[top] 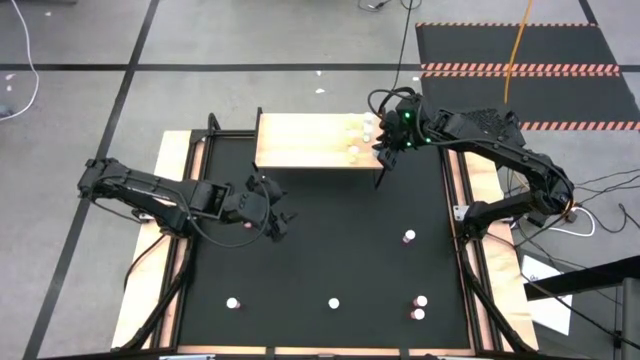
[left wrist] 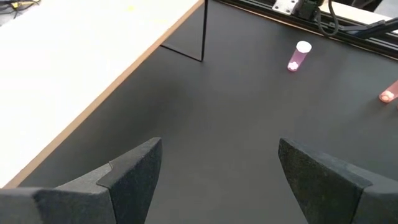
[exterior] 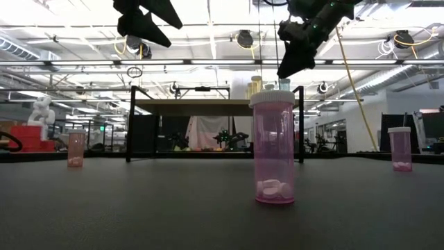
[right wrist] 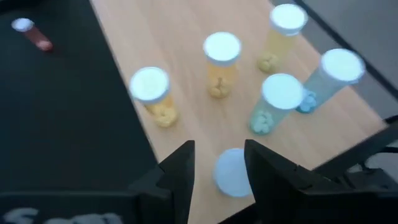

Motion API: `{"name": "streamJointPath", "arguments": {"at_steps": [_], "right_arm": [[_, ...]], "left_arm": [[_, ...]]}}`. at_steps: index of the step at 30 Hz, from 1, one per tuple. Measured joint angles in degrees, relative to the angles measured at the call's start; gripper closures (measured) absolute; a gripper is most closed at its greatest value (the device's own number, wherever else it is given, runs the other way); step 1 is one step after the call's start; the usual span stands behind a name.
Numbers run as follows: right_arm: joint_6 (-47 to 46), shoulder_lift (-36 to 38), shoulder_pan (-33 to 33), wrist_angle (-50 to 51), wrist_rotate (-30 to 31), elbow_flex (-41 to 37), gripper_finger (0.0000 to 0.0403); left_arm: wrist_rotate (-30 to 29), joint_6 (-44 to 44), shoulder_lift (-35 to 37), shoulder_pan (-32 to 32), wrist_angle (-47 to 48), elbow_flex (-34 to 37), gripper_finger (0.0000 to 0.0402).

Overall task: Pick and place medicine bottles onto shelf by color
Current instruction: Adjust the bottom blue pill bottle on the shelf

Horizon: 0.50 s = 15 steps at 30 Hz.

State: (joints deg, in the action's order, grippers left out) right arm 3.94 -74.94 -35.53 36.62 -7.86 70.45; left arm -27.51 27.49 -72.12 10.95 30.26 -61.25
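Observation:
The tan shelf (top: 305,140) stands at the far middle of the black mat (top: 330,250). At its right end stand three yellow medicine bottles (right wrist: 222,62) and two teal ones (right wrist: 277,102), upright on their bases. My right gripper (right wrist: 219,163) hovers over that end, open. One more white-capped bottle (right wrist: 231,173) shows between its fingers, nearer one finger and with bare shelf on the other side; its body is hidden. My left gripper (top: 278,218) hangs open above the mat near the shelf's front edge, nothing between its fingers (left wrist: 217,168).
Several pink bottles stand upright on the mat: one right of centre (top: 409,237), one at near left (top: 232,302), one at near middle (top: 333,303), two close together at near right (top: 420,307). The shelf's thin black legs (left wrist: 203,31) stand at its corners.

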Motion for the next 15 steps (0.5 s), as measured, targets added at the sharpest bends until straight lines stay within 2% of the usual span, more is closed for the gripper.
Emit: {"name": "streamJointPath", "arguments": {"at_steps": [6,10,15], "right_arm": [[1.2,0.6,0.0,-3.2,0.6,0.0,0.0259],[1.7,1.4,-0.1,-5.8,0.6,0.0,0.0216],[4.1,0.4,-1.4,0.1,0.5,0.1,0.0151]], "left_arm": [[0.0,0.0,0.0,-0.1,0.0,0.0,0.0078],[0.1,0.0,0.0,-0.1,0.0,0.0,0.0078],[0.4,0.0,0.0,-0.1,0.1,0.0,0.0078]]}}
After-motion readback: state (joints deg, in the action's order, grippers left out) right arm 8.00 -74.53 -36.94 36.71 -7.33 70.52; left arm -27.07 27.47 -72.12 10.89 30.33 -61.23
